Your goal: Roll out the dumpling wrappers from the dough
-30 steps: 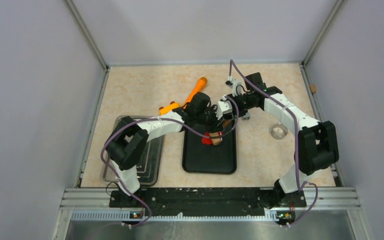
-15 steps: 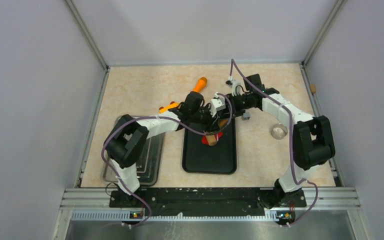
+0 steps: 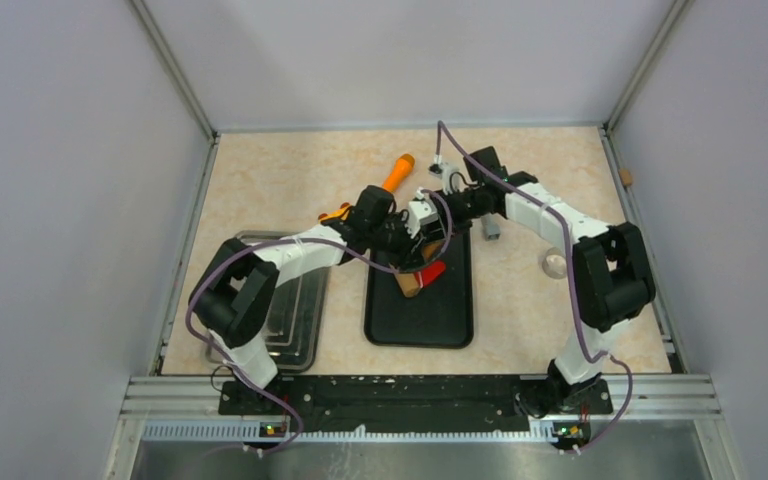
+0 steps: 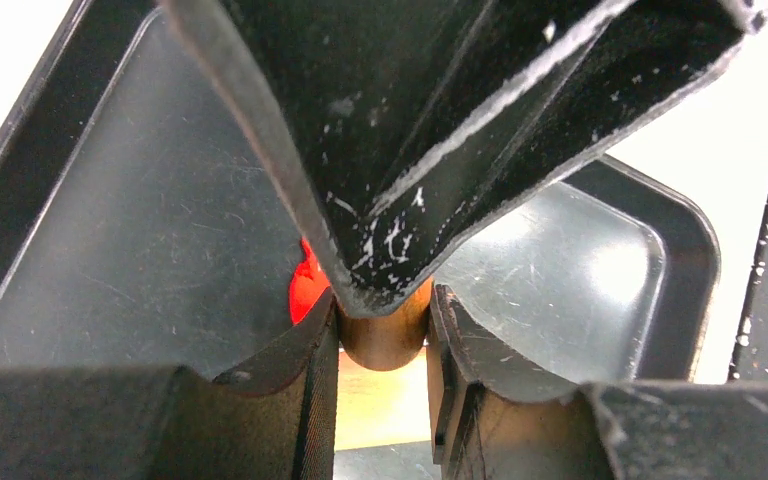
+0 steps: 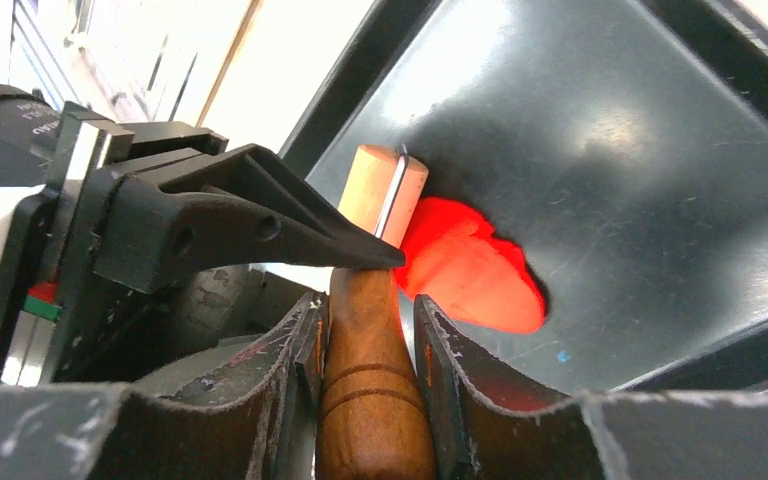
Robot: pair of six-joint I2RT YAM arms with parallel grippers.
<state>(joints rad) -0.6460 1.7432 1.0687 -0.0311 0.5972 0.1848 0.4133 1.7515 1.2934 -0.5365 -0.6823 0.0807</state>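
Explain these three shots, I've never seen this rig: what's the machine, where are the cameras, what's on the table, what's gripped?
Two small robot arms are bolted at the table's near edge. The wide picture looks down from above and behind them. The other two come from a camera on each wrist, so each shows its own fingers. On the table lie a black tray, a metal tray, an orange utensil and a clear cup. Red dough sits on the black tray. The left tool and right tool are both closed on a wooden rolling pin, close together, with its pale barrel beside the dough.

Beige table (image 3: 270,170) under black tray (image 3: 420,330), metal tray (image 3: 300,320), orange tool (image 3: 397,172)
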